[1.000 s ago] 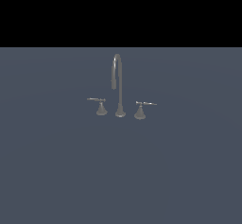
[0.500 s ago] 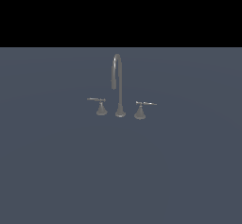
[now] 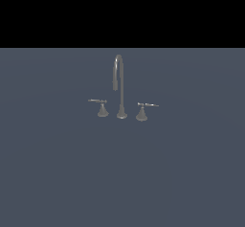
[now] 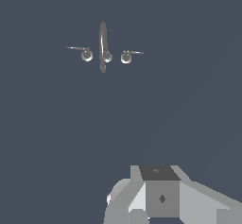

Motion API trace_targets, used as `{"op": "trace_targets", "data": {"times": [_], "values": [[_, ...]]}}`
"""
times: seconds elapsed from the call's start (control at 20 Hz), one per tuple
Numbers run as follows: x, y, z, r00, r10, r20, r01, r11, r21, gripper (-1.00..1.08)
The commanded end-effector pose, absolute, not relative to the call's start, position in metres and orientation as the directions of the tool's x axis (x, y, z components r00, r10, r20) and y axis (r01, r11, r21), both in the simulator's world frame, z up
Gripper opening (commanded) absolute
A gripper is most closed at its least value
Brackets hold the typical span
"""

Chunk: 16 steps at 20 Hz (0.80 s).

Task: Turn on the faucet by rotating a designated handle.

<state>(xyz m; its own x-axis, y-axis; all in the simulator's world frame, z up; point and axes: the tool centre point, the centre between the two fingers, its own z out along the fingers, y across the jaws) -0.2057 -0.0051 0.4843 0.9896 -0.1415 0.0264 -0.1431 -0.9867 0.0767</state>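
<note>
While the faucet (image 3: pixel 120 89) stands alone on a flat slate-blue surface (image 3: pixel 57 173), nothing lies between it and the near part of the scene. In the exterior view, no arm or gripper appears; the set occupies the middle of the surface, below a black band that fills the far background.

The faucet consists of three separate glossy grey metal pieces in a row. The central gooseneck spout (image 3: pixel 118 85) is tall and thin, rises from a small flared base, arches over at the top and ends in a short downward outlet on the exterior view's left. The handle (image 3: pixel 142 112) stands just beside the spout base on the exterior view's right. It has a flared cone base and a thin lever pointing to the exterior view's right, roughly level. The twin handle (image 3: pixel 101 107) stands on the exterior view's left of the spout, its lever pointing left. The three bases stand apart without touching.

From the wrist view, the set is seen from above, well apart from the gripper (image 4: pixel 160 197): the spout (image 4: pixel 103 46) appears as a narrow loop, and the handle (image 4: pixel 126 56) and its twin (image 4: pixel 86 55) as small round caps with thin levers. Only the pale grey, blocky gripper body shows at the frame edge; the state of the jaws cannot be determined. All surfaces are untextured.
</note>
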Motion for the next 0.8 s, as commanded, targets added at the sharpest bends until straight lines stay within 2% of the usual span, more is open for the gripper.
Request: {"op": "trace_targets", "data": {"times": [0.0,0.75], "values": [[-0.193,-0.009,0.479,0.981,-0.193,0.029,-0.195,-0.976,0.098,-1.00],[-0.101,-0.043,0.420,0.848,-0.522,0.089,-0.528,-0.822,0.213,-1.00]]}}
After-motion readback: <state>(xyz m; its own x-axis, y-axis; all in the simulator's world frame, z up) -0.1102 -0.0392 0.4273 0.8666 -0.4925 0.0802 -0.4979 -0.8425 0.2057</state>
